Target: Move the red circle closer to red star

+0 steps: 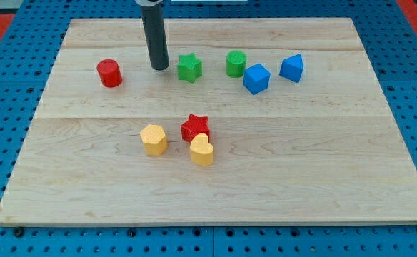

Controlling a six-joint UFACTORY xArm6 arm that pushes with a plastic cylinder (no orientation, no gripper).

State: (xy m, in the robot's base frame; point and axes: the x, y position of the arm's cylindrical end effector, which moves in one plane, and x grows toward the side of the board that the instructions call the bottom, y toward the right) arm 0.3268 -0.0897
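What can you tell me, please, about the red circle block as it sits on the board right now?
The red circle block is a short, matte red cylinder standing upright on its flat end on the pale wooden board, toward the view's upper left. Nothing touches it. My tip rests to its right with a clear gap, between it and the green star block. The red star block lies lower and to the right, beside two yellow blocks.
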